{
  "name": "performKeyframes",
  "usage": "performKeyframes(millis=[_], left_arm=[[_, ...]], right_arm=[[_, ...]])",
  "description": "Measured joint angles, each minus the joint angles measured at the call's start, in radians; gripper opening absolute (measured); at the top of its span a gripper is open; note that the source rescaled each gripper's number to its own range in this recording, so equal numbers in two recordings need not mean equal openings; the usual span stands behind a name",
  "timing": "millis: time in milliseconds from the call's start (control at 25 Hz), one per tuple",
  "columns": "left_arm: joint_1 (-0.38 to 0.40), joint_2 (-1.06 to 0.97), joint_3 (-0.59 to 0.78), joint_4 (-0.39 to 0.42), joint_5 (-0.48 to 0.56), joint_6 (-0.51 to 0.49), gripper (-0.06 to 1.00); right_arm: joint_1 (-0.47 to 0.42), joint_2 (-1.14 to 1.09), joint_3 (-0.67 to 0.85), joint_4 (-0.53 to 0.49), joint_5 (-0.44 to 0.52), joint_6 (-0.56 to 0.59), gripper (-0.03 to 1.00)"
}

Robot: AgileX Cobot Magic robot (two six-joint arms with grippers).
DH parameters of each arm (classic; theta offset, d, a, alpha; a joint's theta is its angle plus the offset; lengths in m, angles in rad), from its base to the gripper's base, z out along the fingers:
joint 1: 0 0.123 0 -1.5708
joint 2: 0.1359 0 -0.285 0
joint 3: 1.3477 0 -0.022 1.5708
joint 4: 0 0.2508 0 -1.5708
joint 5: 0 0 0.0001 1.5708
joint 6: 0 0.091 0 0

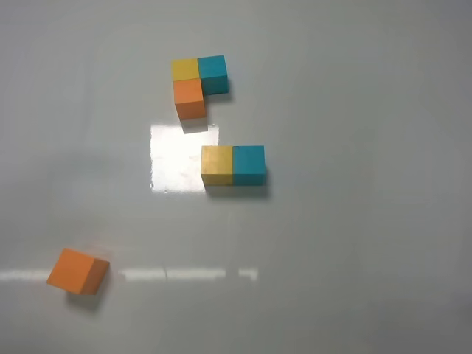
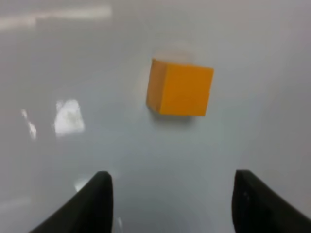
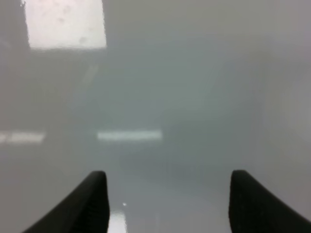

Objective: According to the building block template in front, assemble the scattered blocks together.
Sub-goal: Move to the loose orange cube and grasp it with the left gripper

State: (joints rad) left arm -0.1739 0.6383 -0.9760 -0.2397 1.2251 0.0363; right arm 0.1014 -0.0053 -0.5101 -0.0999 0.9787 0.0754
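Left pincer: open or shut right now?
Open. In the left wrist view the left pincer shows both fingers spread wide with nothing between them; the orange block sits ahead, untouched.

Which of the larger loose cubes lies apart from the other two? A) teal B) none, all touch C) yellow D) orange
D: the matte orange cube sits alone at the lower left of the high view, while the matte yellow cube and matte teal cube touch side by side.
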Motion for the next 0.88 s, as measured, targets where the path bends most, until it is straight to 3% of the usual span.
performKeyframes(millis=[240, 440, 680, 880], left_arm=[[-0.064, 0.038, 0.023, 0.039, -0.002, -0.195, 0.39], [-0.141, 0.079, 0.055, 0.137, 0.0, -0.362, 0.39], [-0.324, 0.196, 0.055, 0.24, -0.001, -0.446, 0.45], [-0.497, 0.302, -0.019, 0.403, -0.001, -0.574, 0.55]], right_arm=[[0.0, 0.0, 0.0, 0.0, 0.0, 0.0, 0.39], [0.0, 0.0, 0.0, 0.0, 0.0, 0.0, 0.39], [0.0, 0.0, 0.0, 0.0, 0.0, 0.0, 0.39], [0.0, 0.0, 0.0, 0.0, -0.001, 0.001, 0.39]])
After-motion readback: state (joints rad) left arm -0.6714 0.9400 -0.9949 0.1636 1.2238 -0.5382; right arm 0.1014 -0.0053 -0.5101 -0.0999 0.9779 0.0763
